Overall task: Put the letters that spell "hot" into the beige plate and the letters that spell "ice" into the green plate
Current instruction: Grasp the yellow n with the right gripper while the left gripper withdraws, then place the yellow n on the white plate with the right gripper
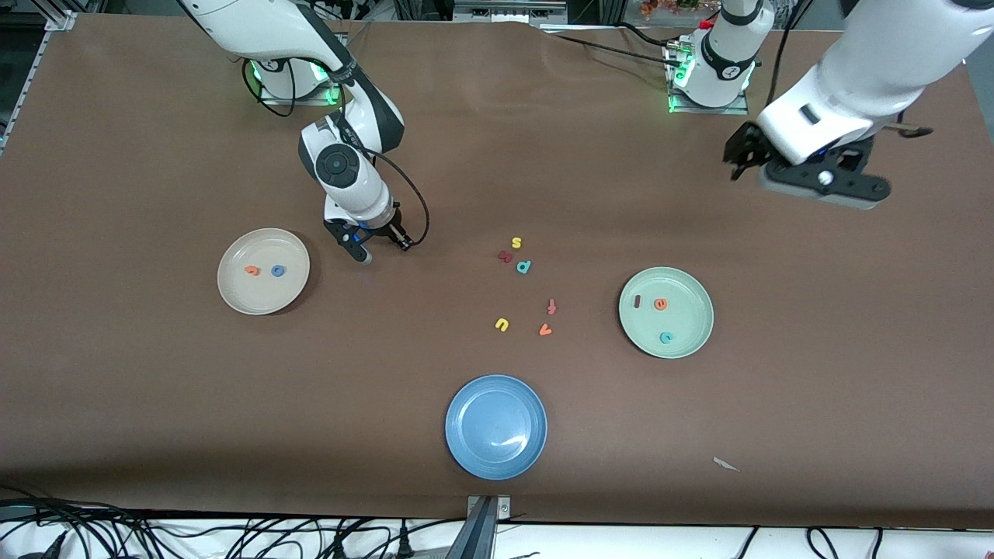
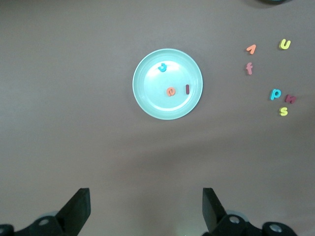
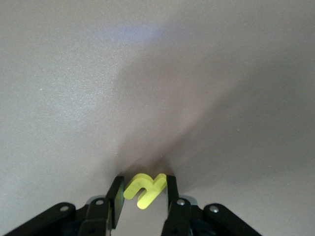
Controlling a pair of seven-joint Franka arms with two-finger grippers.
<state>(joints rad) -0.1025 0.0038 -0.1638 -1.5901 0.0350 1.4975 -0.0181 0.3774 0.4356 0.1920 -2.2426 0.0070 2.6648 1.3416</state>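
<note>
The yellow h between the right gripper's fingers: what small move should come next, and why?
Probably lift the right gripper, now closed on the yellow h. The letter sits between its fingers on the table beside the beige plate, which holds only the orange t and blue o.

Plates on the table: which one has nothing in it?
The blue plate, nearest the front camera. The beige plate holds two letters and the green plate holds three.

The brown table (image 1: pixel 155 404) carries the beige plate (image 1: pixel 263 299), the green plate (image 1: pixel 683 341) and a blue plate (image 1: pixel 495 426). Loose foam letters (image 1: pixel 525 266) lie between the beige and green plates. A yellow h (image 3: pixel 144 189) rests on it beside the beige plate.
</note>
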